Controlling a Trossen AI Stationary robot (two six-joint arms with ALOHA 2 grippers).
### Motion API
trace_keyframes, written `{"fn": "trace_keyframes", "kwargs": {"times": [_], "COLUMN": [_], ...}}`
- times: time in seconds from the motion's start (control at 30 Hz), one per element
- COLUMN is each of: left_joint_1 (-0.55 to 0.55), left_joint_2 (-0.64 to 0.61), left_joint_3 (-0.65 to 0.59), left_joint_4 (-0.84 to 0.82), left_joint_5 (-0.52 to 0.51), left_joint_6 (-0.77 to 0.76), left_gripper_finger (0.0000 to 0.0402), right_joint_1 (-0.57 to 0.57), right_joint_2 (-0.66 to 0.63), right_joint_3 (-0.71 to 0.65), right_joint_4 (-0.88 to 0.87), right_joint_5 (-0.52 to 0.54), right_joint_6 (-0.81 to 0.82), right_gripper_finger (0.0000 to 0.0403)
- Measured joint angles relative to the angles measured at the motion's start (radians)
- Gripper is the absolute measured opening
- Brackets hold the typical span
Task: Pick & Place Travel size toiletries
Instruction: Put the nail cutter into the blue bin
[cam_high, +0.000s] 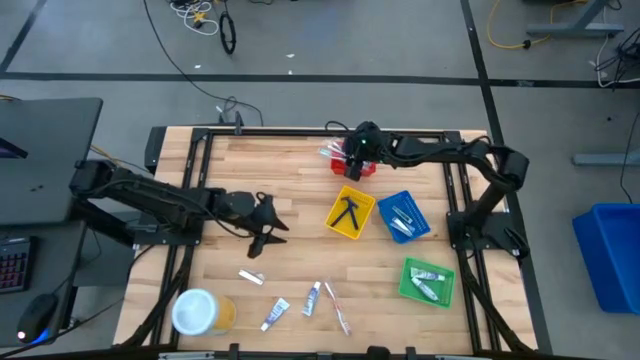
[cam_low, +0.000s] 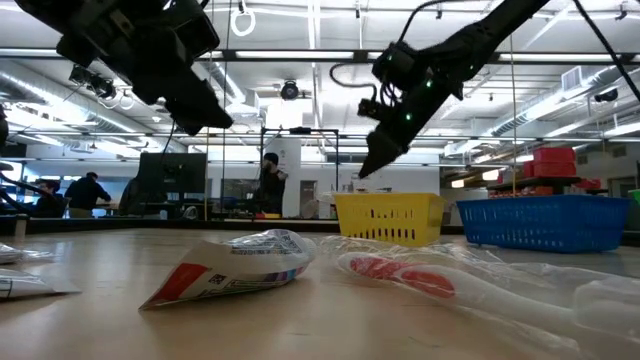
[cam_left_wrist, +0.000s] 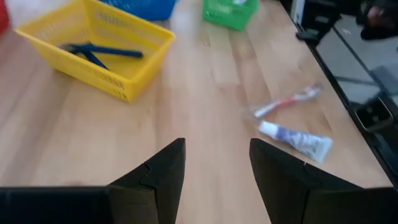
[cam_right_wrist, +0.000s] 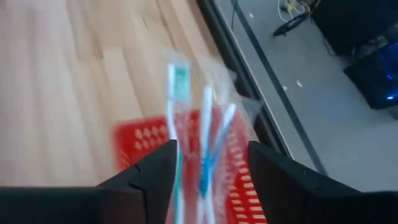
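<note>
My right gripper (cam_high: 353, 152) (cam_right_wrist: 211, 148) hangs open over the red tray (cam_high: 360, 166) (cam_right_wrist: 140, 140) at the table's far edge. Slim toothbrushes (cam_right_wrist: 205, 134) in clear wrappers lie in that tray, their heads sticking out past its rim. I cannot see the fingers touching them. My left gripper (cam_high: 268, 228) (cam_left_wrist: 216, 146) is open above bare wood at mid-table, holding nothing. Near the front edge lie a silvery packet (cam_high: 250, 277), two white tubes (cam_high: 275, 314) (cam_high: 312, 298) (cam_left_wrist: 295, 138) and a toothbrush (cam_high: 337, 308) (cam_left_wrist: 289, 101).
A yellow tray (cam_high: 350, 213) (cam_left_wrist: 93, 50) holds blue razors (cam_left_wrist: 93, 51). Slim packets lie in the blue tray (cam_high: 403, 217), and the green tray (cam_high: 428, 282) holds more small items. A white-topped yellow tub (cam_high: 200, 312) stands at the near left corner. Bare wood stretches between the arms.
</note>
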Motion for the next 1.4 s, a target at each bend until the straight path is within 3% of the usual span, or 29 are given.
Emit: {"fn": "trace_keyframes", "kwargs": {"times": [0.33, 0.6, 0.77, 1.07, 1.4], "left_joint_1": [-0.108, -0.162, -0.196, -0.3, -0.406], "left_joint_2": [0.0, 0.0, 0.018, 0.145, 0.256], "left_joint_3": [0.0, 0.0, -0.001, -0.001, 0.003], "left_joint_4": [-0.06, -0.14, -0.278, -0.333, -0.331], "left_joint_5": [-0.082, -0.091, -0.072, 0.054, -0.053], "left_joint_6": [-0.038, -0.04, -0.065, -0.062, -0.06], "left_gripper_finger": [0.0188, 0.0188, 0.0188, 0.0188, 0.0183], "right_joint_1": [0.19, 0.403, 0.49, 0.53, 0.529], "right_joint_2": [-0.159, -0.162, -0.162, -0.162, -0.162], "right_joint_3": [0.0, 0.0, 0.0, 0.0, 0.0], "right_joint_4": [-0.15, -0.208, -0.139, -0.074, -0.072], "right_joint_5": [-0.122, -0.122, -0.04, -0.027, -0.025], "right_joint_6": [0.159, 0.285, 0.34, 0.329, 0.337], "right_gripper_finger": [0.0214, 0.0204, 0.0216, 0.0214, 0.0196]}}
